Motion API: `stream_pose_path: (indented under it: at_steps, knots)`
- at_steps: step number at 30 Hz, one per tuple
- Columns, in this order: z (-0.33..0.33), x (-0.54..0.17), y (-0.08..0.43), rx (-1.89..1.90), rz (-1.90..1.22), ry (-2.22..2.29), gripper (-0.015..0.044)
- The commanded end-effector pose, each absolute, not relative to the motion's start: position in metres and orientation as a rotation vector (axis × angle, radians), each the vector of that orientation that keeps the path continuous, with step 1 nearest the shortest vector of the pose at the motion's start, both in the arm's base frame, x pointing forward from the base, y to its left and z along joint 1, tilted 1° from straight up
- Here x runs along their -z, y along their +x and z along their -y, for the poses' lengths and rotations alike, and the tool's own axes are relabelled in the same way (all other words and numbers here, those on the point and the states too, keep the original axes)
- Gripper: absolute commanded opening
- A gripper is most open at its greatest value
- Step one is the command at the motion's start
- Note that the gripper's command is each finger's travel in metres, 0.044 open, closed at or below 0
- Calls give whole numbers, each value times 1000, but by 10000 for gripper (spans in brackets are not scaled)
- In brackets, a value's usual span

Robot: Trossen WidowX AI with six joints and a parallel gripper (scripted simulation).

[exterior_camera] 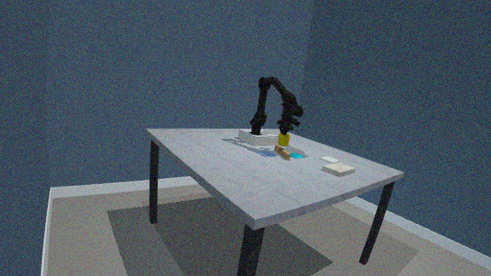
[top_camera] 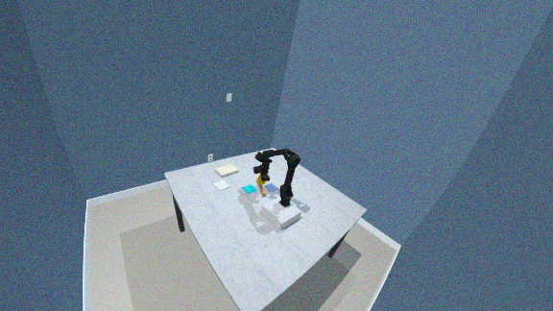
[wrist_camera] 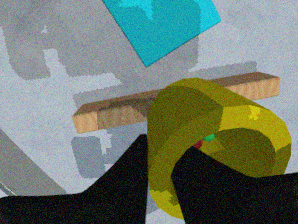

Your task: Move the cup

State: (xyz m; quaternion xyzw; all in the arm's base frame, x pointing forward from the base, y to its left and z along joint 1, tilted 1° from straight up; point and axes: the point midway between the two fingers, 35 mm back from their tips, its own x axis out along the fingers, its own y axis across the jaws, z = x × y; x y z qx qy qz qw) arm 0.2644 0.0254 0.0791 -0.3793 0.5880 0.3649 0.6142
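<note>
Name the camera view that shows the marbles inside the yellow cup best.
The wrist view. It looks into the open mouth of the yellow cup, held in the jaws, where a green and a red marble show. In the top and exterior views the cup is a small yellow shape under the gripper; no marbles are visible.

Wooden bar (wrist_camera: 174, 99) before cyan pad (wrist_camera: 158, 11).

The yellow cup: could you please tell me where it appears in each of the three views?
Top: the yellow cup hangs under the gripper, near the table's middle, just right of the cyan pad.
Exterior: cup below the gripper, above the wooden bar.
Wrist: cup at lower right, marbles inside.
Shared landmark: the cyan pad.
</note>
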Motion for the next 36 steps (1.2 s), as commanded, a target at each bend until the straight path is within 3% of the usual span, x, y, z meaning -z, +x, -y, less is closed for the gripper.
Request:
stream_pose_path:
  at_steps: [1,36]
  knots:
    - [-33,-80,268,-835,-1357,-876,0]
    - [-113,-86,293,-839,-1352,-871,0]
